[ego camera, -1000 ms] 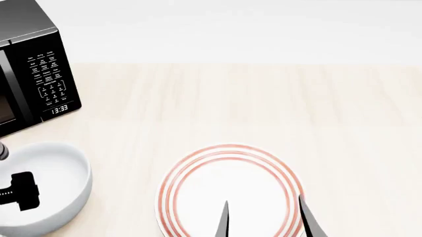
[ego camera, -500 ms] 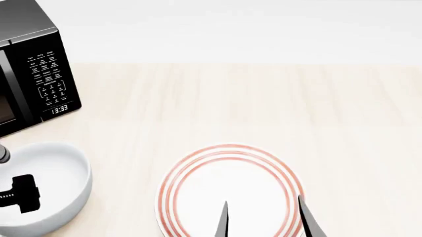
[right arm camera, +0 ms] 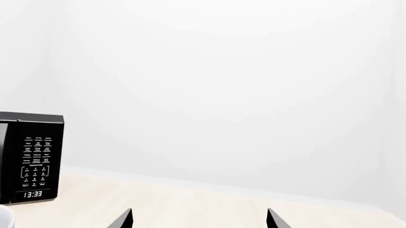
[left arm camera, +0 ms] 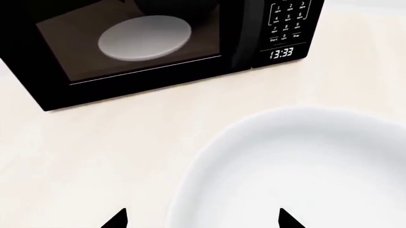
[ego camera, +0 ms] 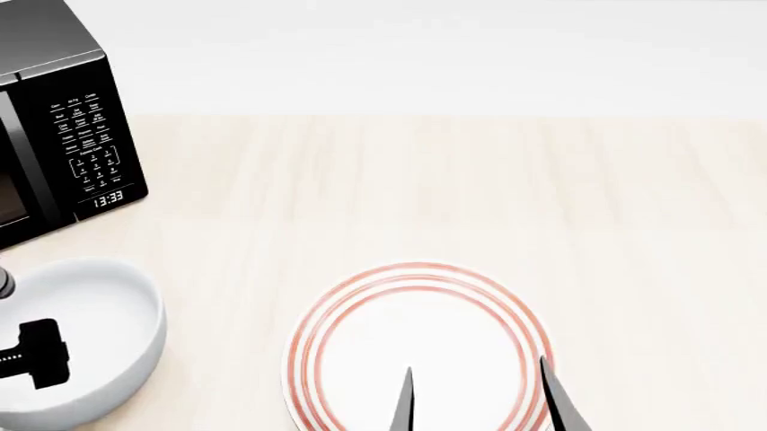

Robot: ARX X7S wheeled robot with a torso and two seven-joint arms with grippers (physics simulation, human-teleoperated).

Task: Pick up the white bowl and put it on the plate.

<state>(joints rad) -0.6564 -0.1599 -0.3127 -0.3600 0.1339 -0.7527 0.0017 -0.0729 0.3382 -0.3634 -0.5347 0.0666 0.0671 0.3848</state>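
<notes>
The white bowl (ego camera: 90, 314) stands on the light wooden counter at the near left, in front of the microwave. A black part of my left arm (ego camera: 36, 355) hangs over its left side. In the left wrist view my left gripper (left arm camera: 201, 221) is open. It straddles the bowl (left arm camera: 304, 166) rim, one fingertip outside and one over the inside. The red-ringed plate (ego camera: 396, 314) lies empty at the near middle. My right gripper (ego camera: 477, 397) is open and empty over the plate's near right part. It also shows in the right wrist view (right arm camera: 198, 219).
A black microwave (ego camera: 66, 153) stands at the far left, just behind the bowl, its clock reading 13:33. A pale round disc (left arm camera: 144, 38) shows through its door. A white wall runs behind the counter (ego camera: 480, 180).
The black part of my left arm has crept slightly down and left over the bowl. My right fingertips have dropped a touch. The bowl and plate have not moved.
</notes>
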